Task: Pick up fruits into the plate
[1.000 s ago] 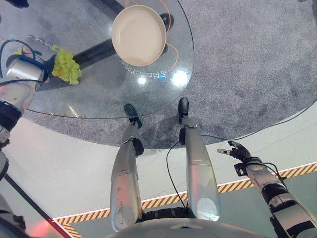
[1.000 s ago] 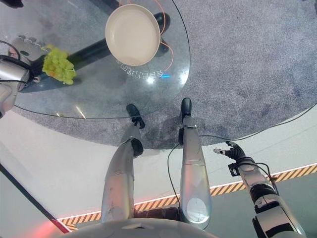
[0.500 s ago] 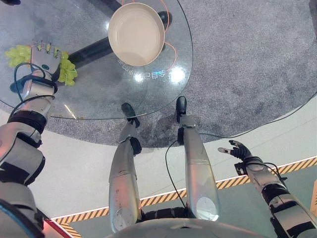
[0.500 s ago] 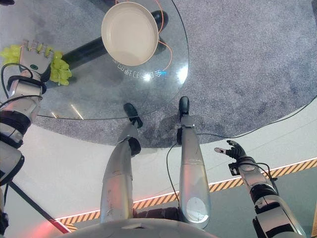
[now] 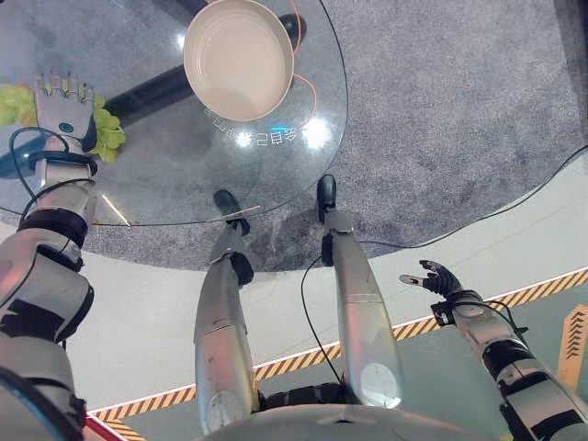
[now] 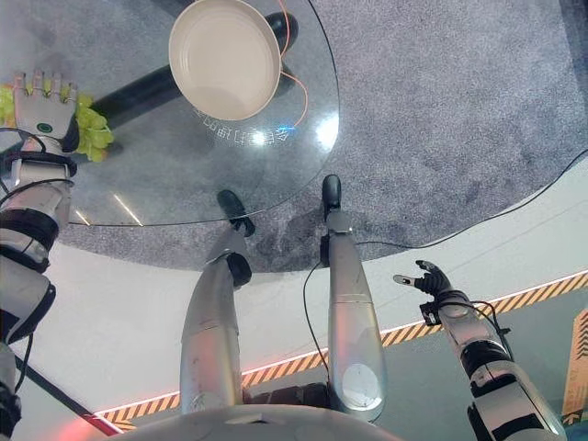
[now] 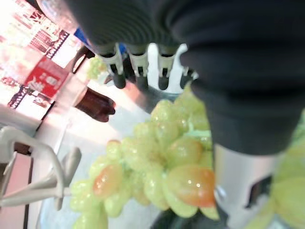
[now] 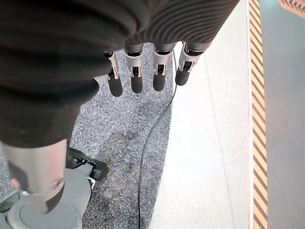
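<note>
Half the grapes [image 5: 103, 138] we saw lay hidden under the open left robot hand [image 5: 62, 112] on the glass table [image 5: 175, 175], yellow-green, some blushed orange; plate [image 5: 237, 60] well apart; right robot hand [image 5: 432, 278] hung open.

One bunch of green grapes [image 5: 108, 134] is lying on one round glass table [image 5: 303, 110], with the individual grapes too many and too crowded to be counted. One cream plate [image 5: 237, 57] is sitting on that same table, apart from the bunch. Two robot hands are showing: the left hand [image 5: 62, 108] is hovering over the grapes with its fingers straight, and the right hand [image 5: 434, 278] is hanging low beside the table with its fingers relaxed. One grey carpet [image 5: 459, 101] is spreading under the table, and one yellow-and-black striped line [image 5: 542, 287] is running across the pale floor.
</note>
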